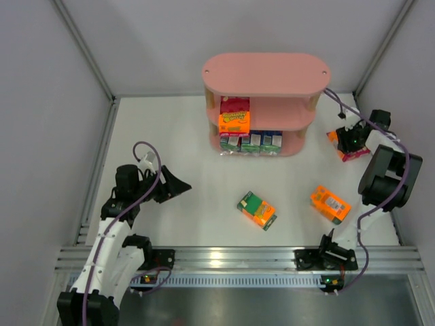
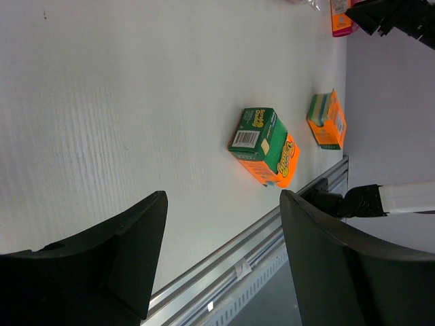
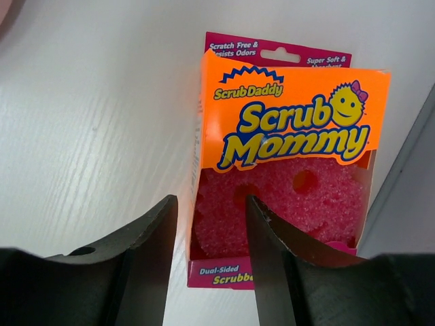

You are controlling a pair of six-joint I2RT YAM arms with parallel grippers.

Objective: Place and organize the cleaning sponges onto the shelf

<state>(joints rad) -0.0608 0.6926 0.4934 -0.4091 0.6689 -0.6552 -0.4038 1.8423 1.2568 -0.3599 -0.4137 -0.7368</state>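
The pink shelf (image 1: 266, 73) stands at the back. Its middle board holds an orange-and-magenta sponge pack (image 1: 234, 114); its bottom board holds a row of blue/green-and-white packs (image 1: 250, 141). A green-and-orange pack (image 1: 257, 209) (image 2: 265, 146) and an orange pack (image 1: 330, 204) (image 2: 327, 120) lie on the table. My right gripper (image 1: 352, 140) (image 3: 211, 204) is open just above an orange-and-magenta pack (image 3: 292, 122) at the far right; its jaws straddle the pack's left edge. My left gripper (image 1: 178, 185) (image 2: 223, 200) is open and empty, left of the green-and-orange pack.
White walls with metal posts close in the table on three sides. A metal rail (image 1: 238, 257) runs along the near edge with both arm bases. The right arm's base (image 2: 353, 202) shows in the left wrist view.
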